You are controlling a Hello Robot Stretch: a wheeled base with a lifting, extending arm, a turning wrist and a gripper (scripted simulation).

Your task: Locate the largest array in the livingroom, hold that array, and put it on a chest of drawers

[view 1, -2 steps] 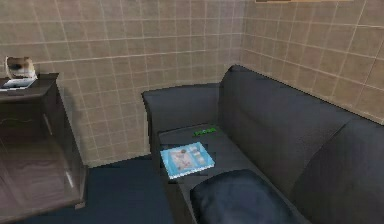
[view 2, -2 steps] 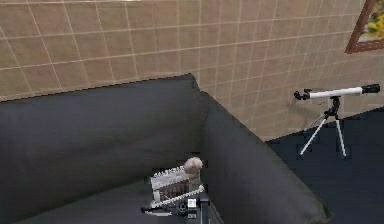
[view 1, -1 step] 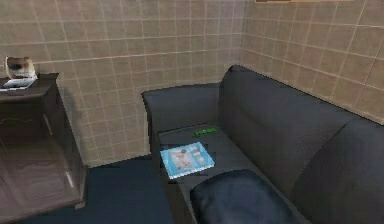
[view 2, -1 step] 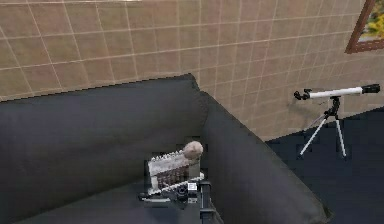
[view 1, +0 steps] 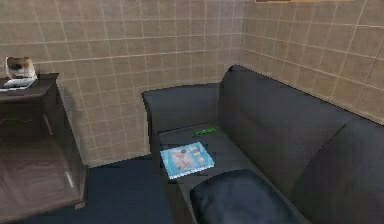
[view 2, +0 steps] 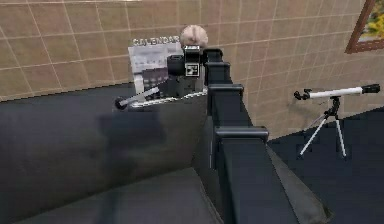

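I find the hand (view 2: 130, 99) at 11 o'clock from the arm side view's centre, above the sofa (view 2: 100, 135) back. It is in front of a white sheet (view 2: 150, 58), which I take, with reserve, for the array. I cannot tell how wide the hand stands or whether it holds anything. I judge the sheet light, thin and flexible, liable to crease, so a grip on its lower edge is advisable. The forward view supplies the sofa seat with a blue booklet (view 1: 187, 159) and, at 9 o'clock, a dark cabinet (view 1: 30, 130). The arm side view adds a telescope (view 2: 335, 93) at 3 o'clock.
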